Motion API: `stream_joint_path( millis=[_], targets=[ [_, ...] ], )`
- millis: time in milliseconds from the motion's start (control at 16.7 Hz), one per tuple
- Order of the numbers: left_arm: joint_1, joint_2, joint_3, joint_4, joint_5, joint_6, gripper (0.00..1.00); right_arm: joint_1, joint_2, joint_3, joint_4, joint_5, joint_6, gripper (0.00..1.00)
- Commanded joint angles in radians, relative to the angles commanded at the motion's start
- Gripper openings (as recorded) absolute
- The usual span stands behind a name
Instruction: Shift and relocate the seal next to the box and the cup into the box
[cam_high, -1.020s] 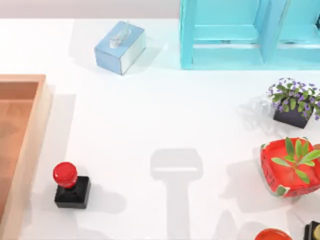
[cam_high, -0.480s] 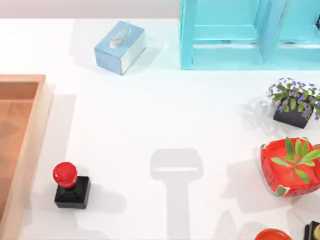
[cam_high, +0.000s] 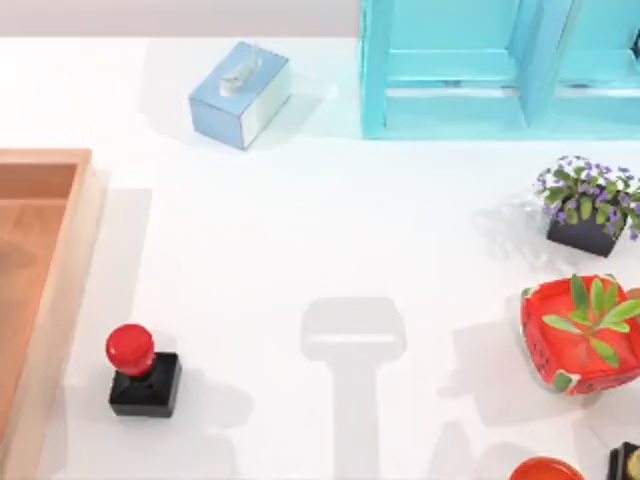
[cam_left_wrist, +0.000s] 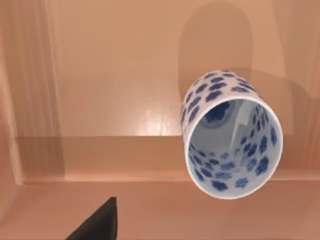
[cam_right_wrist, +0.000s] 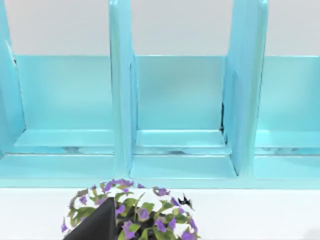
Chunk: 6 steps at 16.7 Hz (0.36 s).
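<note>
A small white ceramic cup with a blue floral pattern (cam_left_wrist: 231, 135) lay tipped on its side on the smooth reddish-brown floor of the large shallow tan wooden box (cam_left_wrist: 100, 60). Its round mouth faced the left wrist camera, so the glossy blue-flowered inside was visible, and it rested just beside one raised inner wall of the box. A dark wedge of the left gripper (cam_left_wrist: 97, 225) sat at the edge of that view, apart from the cup and touching nothing; whether its fingers were spread or closed could not be told.

From above, the box (cam_high: 72, 262) ran off the left edge of the white desk (cam_high: 330, 230). The seal, a glossy red round knob on a black square block (cam_high: 140, 372), stood upright on the desk just beside the box's outer wall, not touching it.

The right wrist camera faced a turquoise cabinet with open compartments (cam_right_wrist: 175, 100) and a pot of purple flowers (cam_right_wrist: 132, 212). A dark piece of the right gripper (cam_right_wrist: 95, 225) showed in front of the flowers; its opening could not be told.
</note>
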<state>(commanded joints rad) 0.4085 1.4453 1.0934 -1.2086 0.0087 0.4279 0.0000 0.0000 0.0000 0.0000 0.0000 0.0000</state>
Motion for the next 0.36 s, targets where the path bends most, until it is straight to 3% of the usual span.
stream_joint_path(
  millis=[360],
  targets=[
    [-0.006,-0.005,0.122,-0.142,-0.008,-0.001,1.00,0.000,0.000,0.000,0.000,0.000,0.000,1.00]
  ],
)
